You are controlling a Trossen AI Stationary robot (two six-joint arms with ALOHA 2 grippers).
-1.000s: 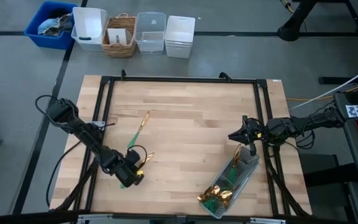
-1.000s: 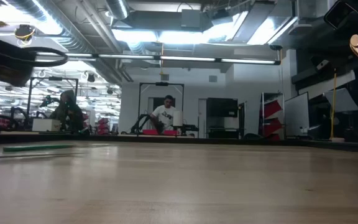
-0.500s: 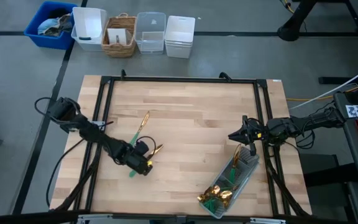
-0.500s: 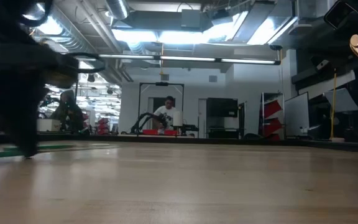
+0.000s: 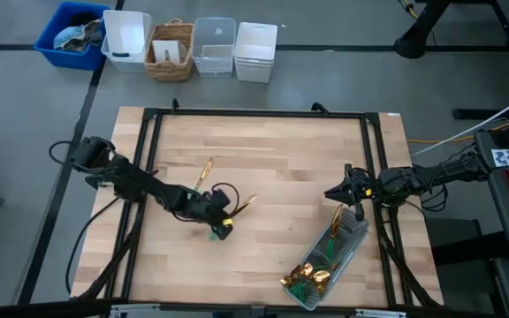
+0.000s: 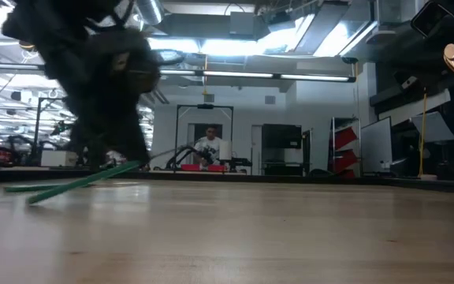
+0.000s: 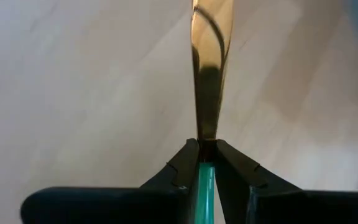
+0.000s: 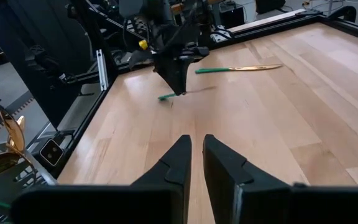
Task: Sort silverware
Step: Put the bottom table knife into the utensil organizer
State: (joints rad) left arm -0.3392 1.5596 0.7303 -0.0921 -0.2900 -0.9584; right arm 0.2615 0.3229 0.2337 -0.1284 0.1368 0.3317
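High view: the left hand (image 5: pixel 222 223) is carrying a knife (image 5: pixel 246 204) over mid-desk (image 5: pixel 272 150); another piece (image 5: pixel 203 173) is lying farther back.

Left wrist view: its fingers (image 7: pixel 185 163) are pinching the slim teal handle near the gold blade. It looks light, stiff and slippery; grip the handle.

Right wrist view: the right hand (image 8: pixel 195 157) is waiting at the right, nearly pressed together, empty.

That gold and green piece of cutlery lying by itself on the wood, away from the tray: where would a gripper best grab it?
Probably the slim green handle of the lone piece, coming straight down from above with the fingers across its width. It lies flat on the table with bare wood around it, and the handle looks straight and narrow, easier than the gold head. The left gripper holds another piece near the handle's top.
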